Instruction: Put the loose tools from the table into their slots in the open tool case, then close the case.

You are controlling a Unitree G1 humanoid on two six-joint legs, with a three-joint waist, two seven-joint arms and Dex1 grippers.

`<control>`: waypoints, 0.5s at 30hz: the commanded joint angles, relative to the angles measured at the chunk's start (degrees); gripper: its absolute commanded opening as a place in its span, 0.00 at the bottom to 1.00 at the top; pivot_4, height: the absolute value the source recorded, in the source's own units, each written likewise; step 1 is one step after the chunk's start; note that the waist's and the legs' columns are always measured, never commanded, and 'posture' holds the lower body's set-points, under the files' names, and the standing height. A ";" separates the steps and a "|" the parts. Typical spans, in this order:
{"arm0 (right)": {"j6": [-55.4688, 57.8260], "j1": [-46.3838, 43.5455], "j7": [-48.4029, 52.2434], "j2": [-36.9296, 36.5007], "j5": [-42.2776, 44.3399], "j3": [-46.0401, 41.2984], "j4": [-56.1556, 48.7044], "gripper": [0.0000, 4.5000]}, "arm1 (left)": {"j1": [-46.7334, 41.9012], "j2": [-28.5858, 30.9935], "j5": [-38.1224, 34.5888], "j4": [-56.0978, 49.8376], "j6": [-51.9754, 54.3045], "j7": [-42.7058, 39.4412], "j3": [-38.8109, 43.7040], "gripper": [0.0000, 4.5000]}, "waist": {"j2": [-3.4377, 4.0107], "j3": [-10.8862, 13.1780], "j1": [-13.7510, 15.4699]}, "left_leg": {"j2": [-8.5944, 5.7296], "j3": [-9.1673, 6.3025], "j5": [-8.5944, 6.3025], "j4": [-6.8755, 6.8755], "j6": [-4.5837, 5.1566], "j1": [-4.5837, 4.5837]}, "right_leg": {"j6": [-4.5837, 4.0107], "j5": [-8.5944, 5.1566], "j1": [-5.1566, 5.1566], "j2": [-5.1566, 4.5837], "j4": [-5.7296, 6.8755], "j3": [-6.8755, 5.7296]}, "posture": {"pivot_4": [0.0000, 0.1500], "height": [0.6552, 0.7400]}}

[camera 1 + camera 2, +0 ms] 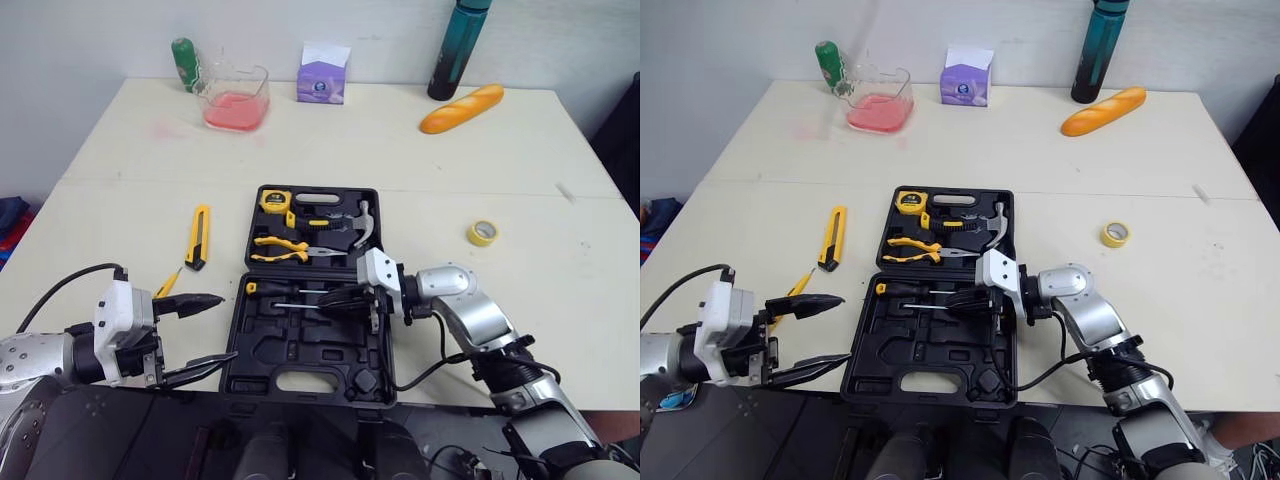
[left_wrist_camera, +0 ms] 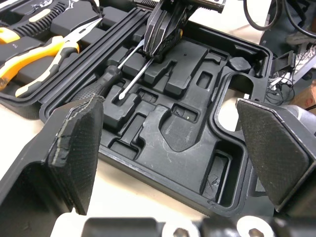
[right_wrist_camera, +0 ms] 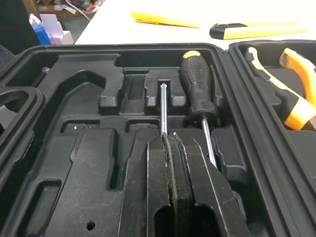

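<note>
The black tool case lies open in the middle of the table. Its far half holds a tape measure, yellow pliers and a hammer. One black-handled screwdriver lies in a slot of the near half. My right gripper is shut on a second screwdriver, whose bare shaft sticks out over the neighbouring slot; its handle is hidden. My left gripper hangs open at the case's near left edge, holding nothing. A yellow utility knife and a small yellow tool lie loose left of the case.
A yellow tape roll sits right of the case. Along the back stand a green bottle, a clear tub of pink liquid, a purple tissue box, a dark bottle and a bread loaf.
</note>
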 commanded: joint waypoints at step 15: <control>3.82 1.19 -1.39 -2.80 -9.58 7.34 5.32 0.01 | 2.23 0.10 0.39 -1.89 -0.66 0.65 2.97 1.00 | -0.43 -0.69 -0.11 | 0.14 0.00 -0.02 0.00 -0.17 0.28 | -0.20 -0.11 0.10 0.06 0.23 0.05 | 1.00 1.00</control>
